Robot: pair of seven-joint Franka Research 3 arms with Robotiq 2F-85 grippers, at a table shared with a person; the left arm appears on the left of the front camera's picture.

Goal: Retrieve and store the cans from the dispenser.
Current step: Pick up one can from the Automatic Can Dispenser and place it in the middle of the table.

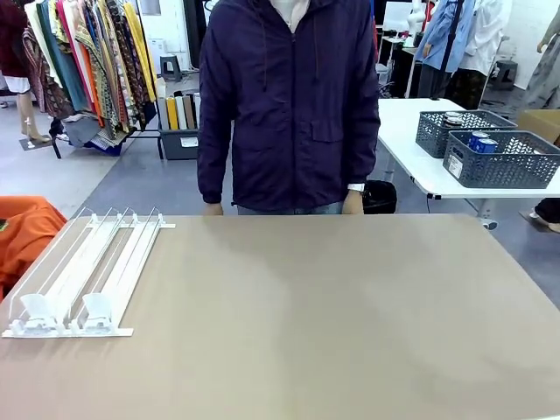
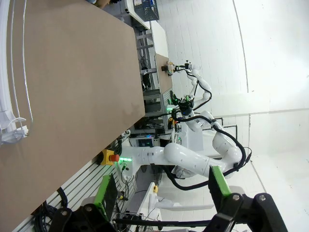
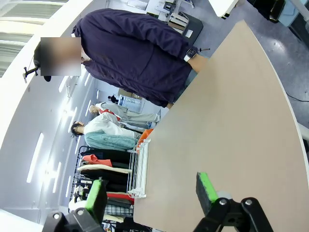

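Note:
The dispenser (image 1: 87,271) lies at the table's left, a low white rack of clear rails with two white pusher blocks (image 1: 39,306) at its near end. I see no cans in its lanes. In the left wrist view my left gripper (image 2: 161,191) is open off the table's edge, with the dispenser (image 2: 12,96) far from it. My right gripper (image 3: 150,195) is also open and holds nothing. It hangs over the near table edge, with the dispenser (image 3: 137,169) across the table beyond it.
A person in a dark jacket (image 1: 289,105) stands at the far edge, hands (image 1: 353,203) at the tabletop rim. On a white table at the back right, two dark grey baskets (image 1: 503,162) hold blue cans (image 1: 481,140). The brown tabletop (image 1: 332,306) is bare.

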